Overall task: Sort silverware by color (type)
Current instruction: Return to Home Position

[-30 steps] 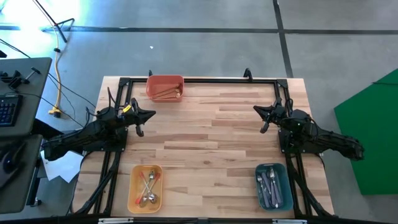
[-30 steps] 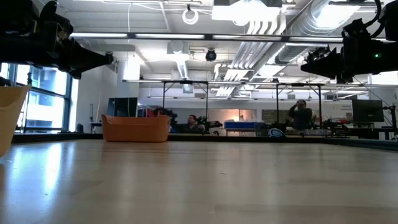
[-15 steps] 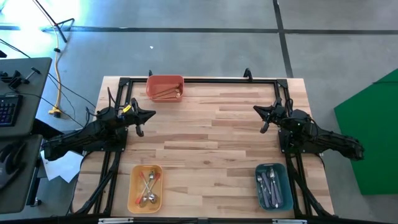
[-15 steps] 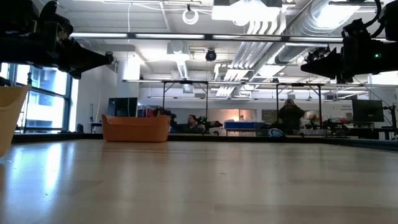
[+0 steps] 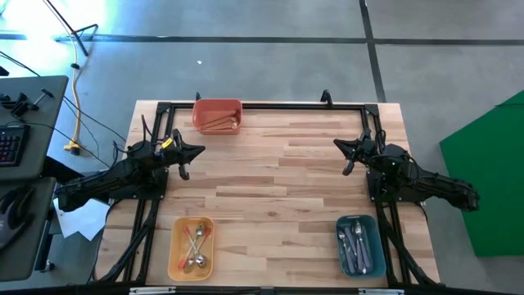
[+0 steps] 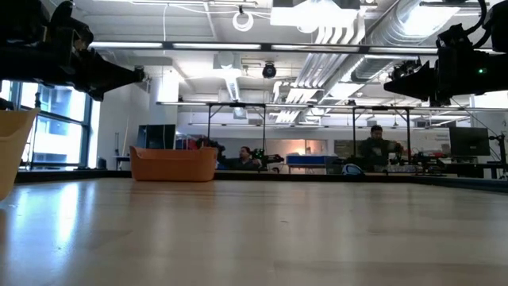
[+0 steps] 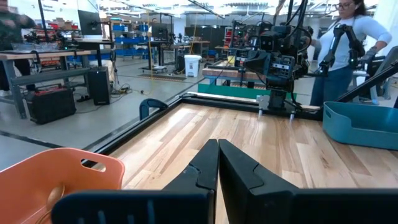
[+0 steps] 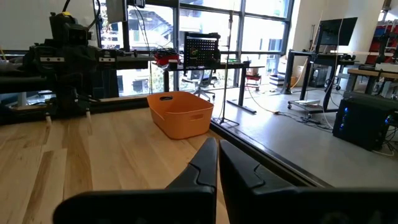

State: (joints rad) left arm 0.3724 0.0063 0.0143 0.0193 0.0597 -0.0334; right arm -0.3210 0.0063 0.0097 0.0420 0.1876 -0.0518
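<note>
The silverware lies sorted in three bins in the high view: gold spoons (image 5: 219, 123) in the red bin (image 5: 217, 115) at the far edge, orange-red-handled spoons (image 5: 195, 246) in the yellow bin (image 5: 191, 247) near left, purple-handled spoons (image 5: 355, 244) in the teal bin (image 5: 360, 244) near right. My left gripper (image 5: 200, 151) hovers shut over the table's left side. My right gripper (image 5: 337, 145) hovers shut over the right side. Both hold nothing, and each wrist view shows its fingers (image 7: 218, 163) (image 8: 217, 163) closed together.
A black frame (image 5: 270, 105) runs along the table's far edge and down both sides. The wooden middle of the table (image 5: 270, 188) lies between the arms. A desk with a keyboard (image 5: 10, 143) stands off the table's left. People show in the room beyond.
</note>
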